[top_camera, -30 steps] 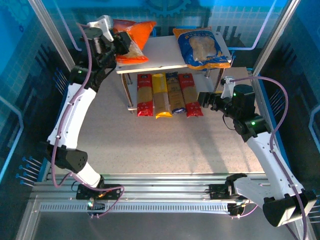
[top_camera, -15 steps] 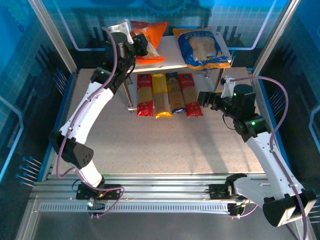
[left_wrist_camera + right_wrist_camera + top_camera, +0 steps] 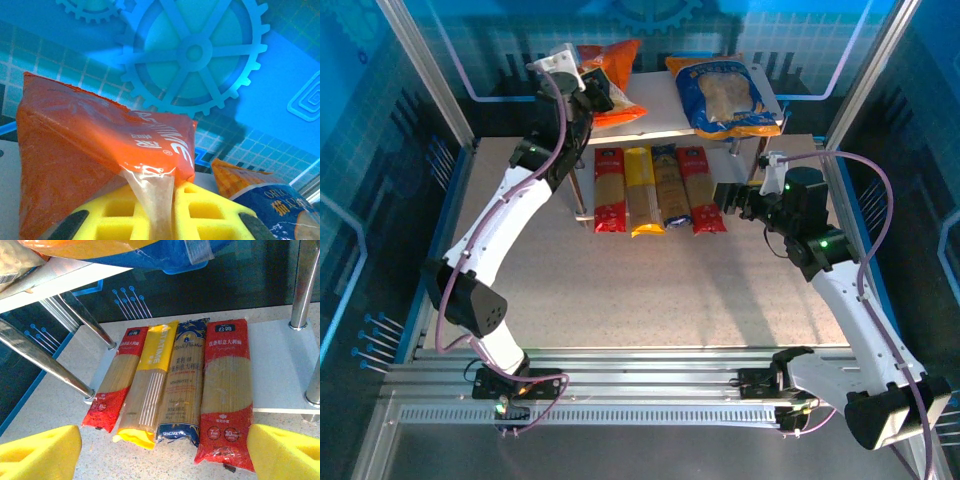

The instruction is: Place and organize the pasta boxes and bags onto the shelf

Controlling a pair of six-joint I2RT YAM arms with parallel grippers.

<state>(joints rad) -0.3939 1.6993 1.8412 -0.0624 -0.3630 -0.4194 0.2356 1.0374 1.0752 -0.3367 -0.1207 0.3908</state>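
My left gripper (image 3: 603, 95) is shut on the clear seam of the orange bag (image 3: 612, 80), holding it over the left part of the shelf's top board (image 3: 650, 110). In the left wrist view the orange bag (image 3: 95, 145) rises from between the yellow pads (image 3: 210, 212). The blue bag (image 3: 725, 93) lies on the right of the top board. Two red, one yellow and one dark blue spaghetti packs (image 3: 660, 188) lie side by side on the lower board (image 3: 280, 365). My right gripper (image 3: 730, 197) stands open just right of them, its yellow fingers (image 3: 37, 450) wide apart before the packs (image 3: 175, 385).
Thin metal shelf legs (image 3: 45, 365) stand left of the packs, and another leg (image 3: 302, 285) at the right. Blue enclosure walls (image 3: 380, 120) and slanted frame posts (image 3: 420, 70) surround the speckled table (image 3: 650, 290).
My left gripper has moved slightly right and down with the orange bag, keeping it over the top board. The right arm has barely moved.
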